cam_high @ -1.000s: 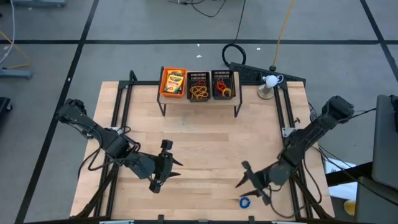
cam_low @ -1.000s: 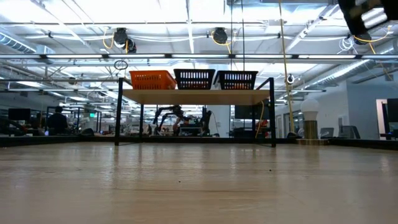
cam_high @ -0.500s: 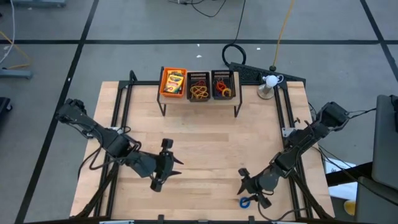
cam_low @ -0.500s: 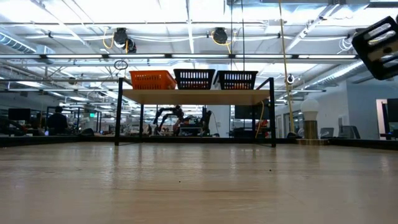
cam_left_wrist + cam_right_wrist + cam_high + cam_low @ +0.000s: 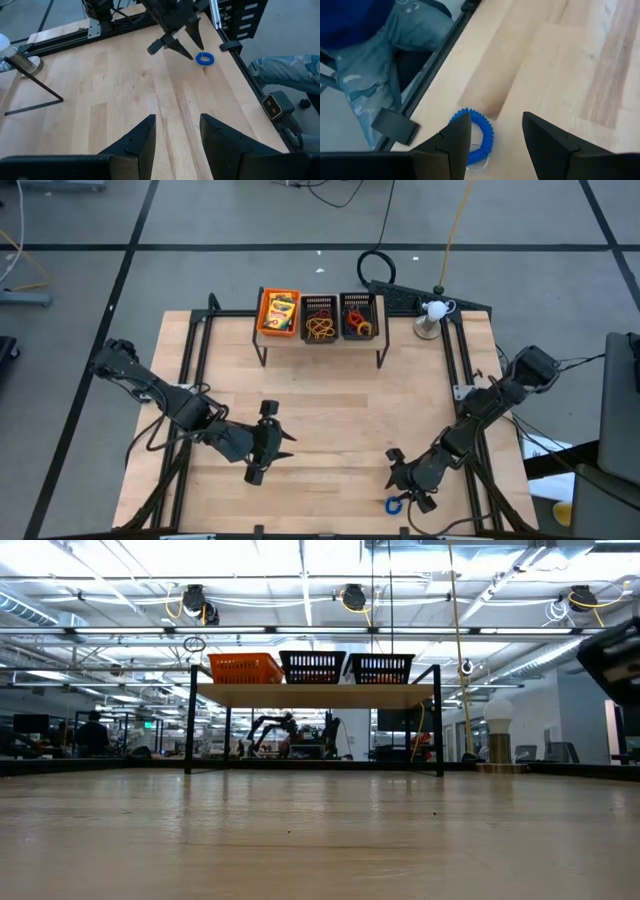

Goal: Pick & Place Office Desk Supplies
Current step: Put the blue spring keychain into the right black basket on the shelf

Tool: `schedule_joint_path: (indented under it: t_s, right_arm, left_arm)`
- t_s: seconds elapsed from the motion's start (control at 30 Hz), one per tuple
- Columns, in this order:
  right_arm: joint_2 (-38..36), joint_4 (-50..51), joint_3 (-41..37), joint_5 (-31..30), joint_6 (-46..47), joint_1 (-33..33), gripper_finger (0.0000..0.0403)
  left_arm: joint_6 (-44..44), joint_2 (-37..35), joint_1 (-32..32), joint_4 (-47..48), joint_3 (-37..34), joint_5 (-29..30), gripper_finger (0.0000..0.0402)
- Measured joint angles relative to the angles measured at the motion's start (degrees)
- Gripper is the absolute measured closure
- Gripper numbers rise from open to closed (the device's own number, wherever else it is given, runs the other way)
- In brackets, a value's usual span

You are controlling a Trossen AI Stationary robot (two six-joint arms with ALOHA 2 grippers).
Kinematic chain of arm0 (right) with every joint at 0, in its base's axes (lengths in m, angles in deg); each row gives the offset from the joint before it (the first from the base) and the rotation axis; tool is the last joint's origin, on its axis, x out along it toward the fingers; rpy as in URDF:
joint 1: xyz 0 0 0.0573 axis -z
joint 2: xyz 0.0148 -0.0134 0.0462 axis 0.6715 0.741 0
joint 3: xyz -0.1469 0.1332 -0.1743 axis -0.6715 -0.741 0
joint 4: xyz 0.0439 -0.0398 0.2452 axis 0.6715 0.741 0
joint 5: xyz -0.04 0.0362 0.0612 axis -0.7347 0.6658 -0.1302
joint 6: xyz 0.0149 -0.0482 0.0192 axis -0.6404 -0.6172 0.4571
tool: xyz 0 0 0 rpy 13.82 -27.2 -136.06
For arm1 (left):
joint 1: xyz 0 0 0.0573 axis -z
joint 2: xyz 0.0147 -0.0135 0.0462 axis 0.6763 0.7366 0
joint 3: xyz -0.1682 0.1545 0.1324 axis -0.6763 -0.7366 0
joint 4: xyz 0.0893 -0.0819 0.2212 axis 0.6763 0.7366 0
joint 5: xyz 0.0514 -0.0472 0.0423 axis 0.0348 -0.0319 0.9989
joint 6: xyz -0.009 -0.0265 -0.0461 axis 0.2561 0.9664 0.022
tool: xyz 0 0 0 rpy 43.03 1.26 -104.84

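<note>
Blue ring (image 5: pixel 394 504): flat on bench (image 5: pixel 330 410), near edge. Right claw (image 5: pixel 400 485): released, one finger above ring. Left claw (image 5: pixel 262 442): released, idle mid-bench.

Light wood surface (image 5: pixel 330 410) with black frame rails along edges. Black-legged shelf (image 5: pixel 320 340) at far side carries orange mesh bin (image 5: pixel 279 313) and two black mesh bins (image 5: pixel 320 318) in row. Small white lamp (image 5: pixel 431 315) at far right corner. Black cable coil (image 5: pixel 377 268) on grey floor beyond.
</note>
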Motion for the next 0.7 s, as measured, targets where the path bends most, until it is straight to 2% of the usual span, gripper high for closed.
schedule_joint_path:
  t_s: [0.37, 0.7]
  right_arm:
    - [8.58, -3.92, 0.00, 1.73, 6.62, -0.59, 0.0236]
    - [9.85, -6.29, 0.01, 3.20, 5.77, -0.55, 0.0236]
  left_arm:
    - [1.53, 0.00, 0.00, 0.04, 0.00, -0.15, 0.0252]
    - [1.33, 0.00, 0.00, 0.11, 0.00, -0.32, 0.0252]
